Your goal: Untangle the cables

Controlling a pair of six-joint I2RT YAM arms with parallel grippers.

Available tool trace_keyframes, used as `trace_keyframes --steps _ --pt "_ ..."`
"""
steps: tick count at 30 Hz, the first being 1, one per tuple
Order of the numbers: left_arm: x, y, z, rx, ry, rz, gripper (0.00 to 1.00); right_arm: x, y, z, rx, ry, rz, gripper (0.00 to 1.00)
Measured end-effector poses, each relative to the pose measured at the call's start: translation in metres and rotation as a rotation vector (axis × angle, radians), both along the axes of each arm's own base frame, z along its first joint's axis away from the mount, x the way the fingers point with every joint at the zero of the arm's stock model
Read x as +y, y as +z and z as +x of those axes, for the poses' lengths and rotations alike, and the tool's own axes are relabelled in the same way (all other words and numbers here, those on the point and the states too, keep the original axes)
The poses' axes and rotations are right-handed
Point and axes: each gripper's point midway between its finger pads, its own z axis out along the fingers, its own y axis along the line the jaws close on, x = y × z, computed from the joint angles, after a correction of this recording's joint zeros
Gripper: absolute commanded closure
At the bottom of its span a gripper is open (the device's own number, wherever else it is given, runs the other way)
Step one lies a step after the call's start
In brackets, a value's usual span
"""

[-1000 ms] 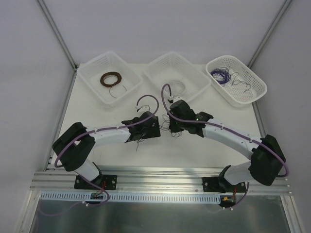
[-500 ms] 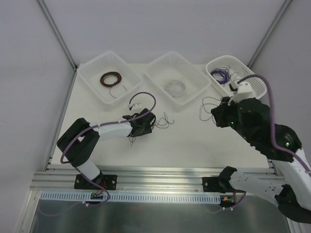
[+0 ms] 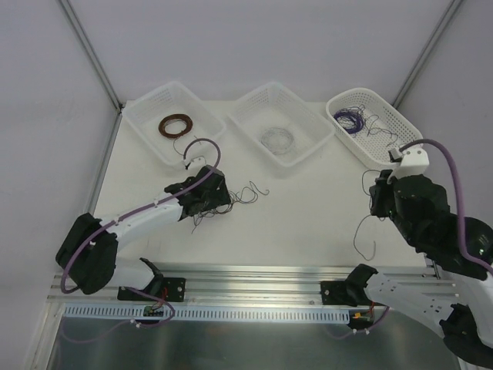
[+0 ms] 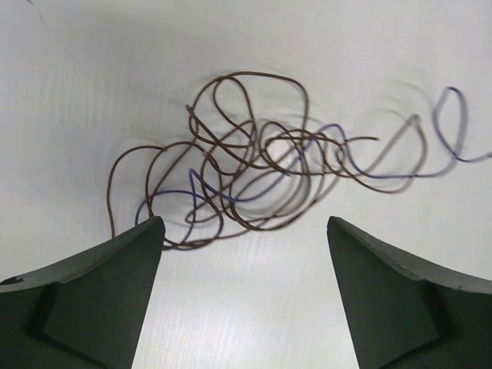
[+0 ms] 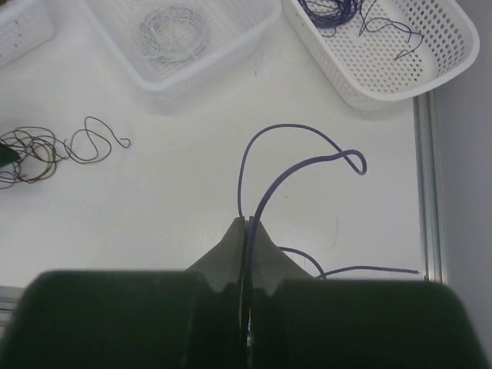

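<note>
My left claw [image 4: 244, 224] is spread wide and low over the white surface [image 4: 254, 323], holding nothing. The tangle [image 4: 238, 171] of thin brown and purple cables lies just ahead of its tips, with one loose tail trailing off to the right. My right claw [image 5: 246, 224] is pinched tight on a single purple wire [image 5: 304, 164], held above the surface near its right edge and well apart from the tangle; the wire arches out past the tips. Three white baskets [image 3: 248, 102] sit along the far edge.
</note>
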Motion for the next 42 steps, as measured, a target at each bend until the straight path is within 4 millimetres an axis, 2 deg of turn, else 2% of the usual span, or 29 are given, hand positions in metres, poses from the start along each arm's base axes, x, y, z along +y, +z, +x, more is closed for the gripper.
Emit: trace_keyframes --steps 2,3,8,12,16,20,24,25,28,31,35,38,42 --pt "-0.004 0.017 -0.001 -0.032 -0.03 -0.039 0.06 0.002 -0.015 0.004 0.033 -0.012 -0.037 0.99" --pt "-0.006 0.026 -0.002 -0.053 -0.046 -0.057 0.01 0.002 -0.022 0.007 0.05 -0.024 -0.056 0.99" --pt "-0.009 0.071 -0.007 -0.141 -0.153 -0.127 0.01 -0.001 -0.036 0.033 0.088 -0.112 -0.084 0.99" --pt "-0.001 0.09 -0.008 -0.166 -0.211 -0.147 0.01 -0.009 -0.037 0.062 0.099 -0.198 -0.062 0.99" --pt "0.019 0.099 -0.009 -0.178 -0.258 -0.116 0.01 -0.031 -0.033 0.107 0.119 -0.318 -0.012 0.99" --pt "0.038 0.11 -0.011 -0.224 -0.306 -0.049 0.01 -0.064 -0.021 0.158 0.09 -0.437 0.065 0.99" --pt "0.05 0.127 -0.015 -0.306 -0.334 0.007 0.01 -0.096 0.008 0.214 -0.003 -0.518 0.15 0.99" --pt "0.054 0.128 -0.015 -0.32 -0.332 0.021 0.01 -0.103 0.011 0.222 -0.021 -0.532 0.157 0.99" --pt "0.064 0.122 -0.018 -0.33 -0.317 0.065 0.01 -0.124 0.024 0.256 -0.076 -0.564 0.179 0.99" --pt "0.072 0.112 -0.019 -0.309 -0.307 0.099 0.01 -0.145 0.024 0.29 -0.113 -0.594 0.182 0.99" --pt "0.079 0.11 -0.017 -0.309 -0.28 0.131 0.01 -0.165 -0.002 0.333 -0.108 -0.615 0.166 0.99" --pt "0.082 0.11 -0.016 -0.312 -0.266 0.145 0.01 -0.173 -0.041 0.368 -0.064 -0.612 0.152 0.97" --pt "0.086 0.106 -0.014 -0.296 -0.252 0.162 0.01 -0.175 -0.105 0.402 0.037 -0.596 0.156 0.56"
